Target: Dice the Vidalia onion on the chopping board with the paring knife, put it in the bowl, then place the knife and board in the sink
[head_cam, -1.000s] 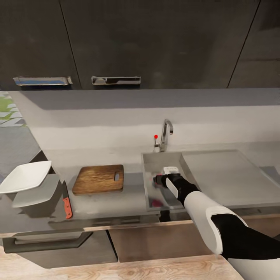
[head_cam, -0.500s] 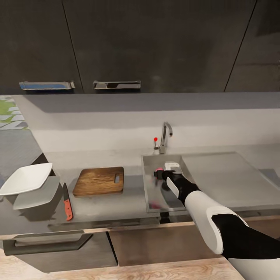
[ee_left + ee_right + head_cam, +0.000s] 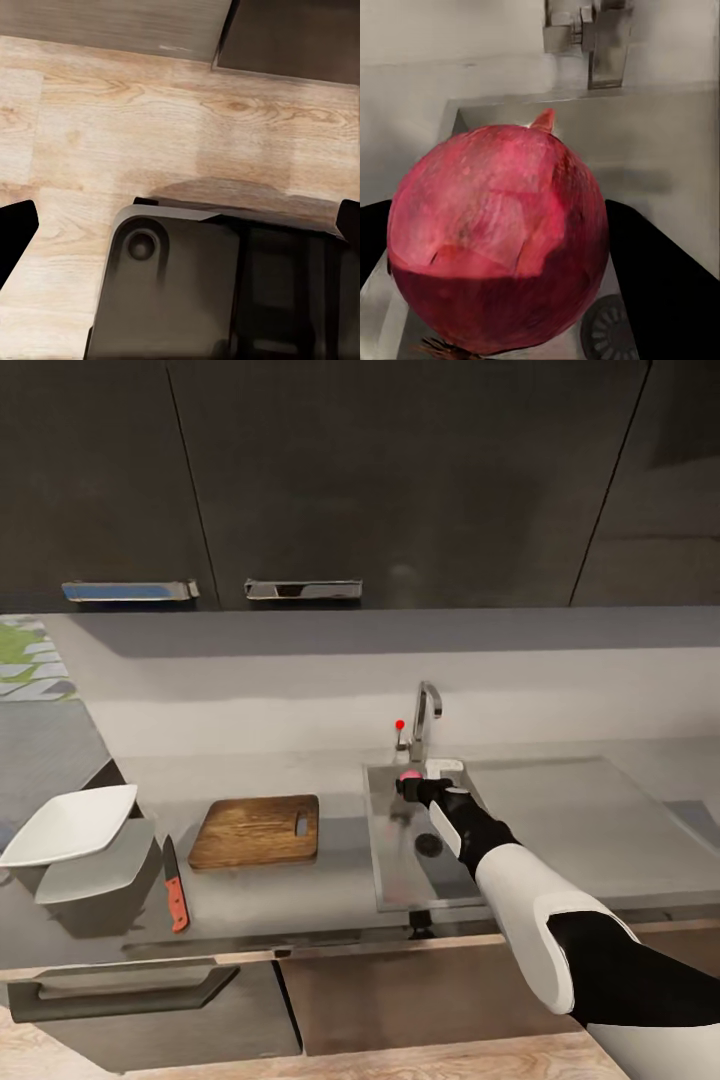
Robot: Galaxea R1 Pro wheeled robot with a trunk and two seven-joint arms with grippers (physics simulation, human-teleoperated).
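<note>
So the right gripper (image 3: 410, 784) is clamped around the Vidalia onion (image 3: 499, 240), which here is a reddish-pink bulb, one dark finger (image 3: 660, 285) on either side of it. It's held up over the back end of the sink (image 3: 395, 880), close to the chrome faucet (image 3: 425, 718) and its red knob (image 3: 400, 724). The basin itself has nothing left in it but the round drain (image 3: 429, 844), out in the open on the steel floor.

The white bowl (image 3: 68, 825) sits at the far left end of the countertop (image 3: 300, 885), nothing inside it. The paring knife (image 3: 174, 882) lies just beside the bowl, near the front edge, handle toward the front. The chopping board (image 3: 256, 830) is between the knife and the sink, lying flat and bare, handle slot on the sink side.

Compared to a second ago, the onion was already held up in the gripper; now it's a bit closer to the faucet and the drain that was covered shows. The head camera has also tilted a little.

The left wrist camera looks down at the wood floor (image 3: 150, 135) and the robot's dark base (image 3: 225, 292); its dark fingertips (image 3: 15, 232) sit far apart at the picture's edges, so that gripper is spread wide with nothing in it.
</note>
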